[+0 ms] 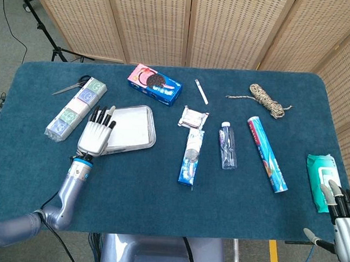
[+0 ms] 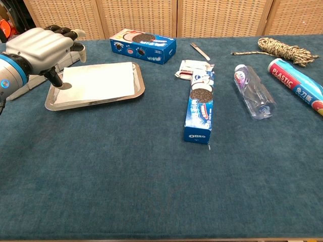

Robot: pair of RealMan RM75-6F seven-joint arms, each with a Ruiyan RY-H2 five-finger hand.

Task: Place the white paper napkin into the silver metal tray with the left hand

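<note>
The white paper napkin (image 1: 130,126) (image 2: 98,81) lies flat inside the silver metal tray (image 1: 149,141) (image 2: 96,103) at the table's left. My left hand (image 1: 94,134) (image 2: 41,47) hovers over the tray's left edge, fingers spread and holding nothing, clear of the napkin. My right hand (image 1: 342,216) shows only at the head view's bottom right corner, beside the table, fingers apart and empty.
A strip of boxed items (image 1: 76,107) and scissors (image 1: 71,87) lie left of the tray. An Oreo box (image 1: 155,84) sits behind it. An Oreo sleeve (image 2: 200,107), small packet (image 2: 193,68), bottle (image 2: 254,96), plastic-wrap roll (image 2: 296,83), rope (image 2: 280,50), white stick (image 1: 201,91) and wipes pack (image 1: 321,179) lie to the right.
</note>
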